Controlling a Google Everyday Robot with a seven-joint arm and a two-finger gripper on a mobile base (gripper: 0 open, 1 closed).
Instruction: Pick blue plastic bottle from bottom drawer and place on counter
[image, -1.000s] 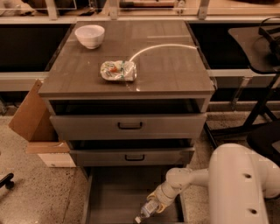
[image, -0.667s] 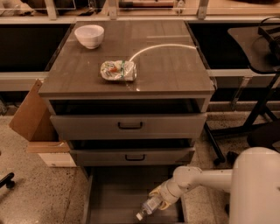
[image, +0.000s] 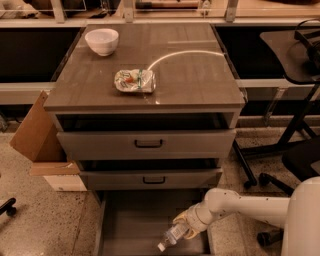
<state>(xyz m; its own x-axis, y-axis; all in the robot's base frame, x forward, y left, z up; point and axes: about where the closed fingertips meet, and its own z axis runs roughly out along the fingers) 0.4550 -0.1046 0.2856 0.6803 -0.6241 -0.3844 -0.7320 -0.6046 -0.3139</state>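
The blue plastic bottle (image: 171, 237), small and clear with a white cap, is held tilted over the open bottom drawer (image: 130, 225), cap pointing down-left. My gripper (image: 183, 226) reaches in from the right on the white arm and sits on the bottle's upper end, closed around it. The bottle is low over the drawer floor, near its right side. The counter (image: 190, 80) is the wood-grain cabinet top with a curved white line.
A white bowl (image: 102, 41) and a wrinkled snack packet (image: 134, 80) sit on the counter. Two upper drawers with black handles (image: 148, 144) stand slightly open. A cardboard box (image: 37, 135) is at the left, chair legs (image: 260, 170) at the right.
My arm has moved up and the bottle has risen with the gripper over the bottom drawer.
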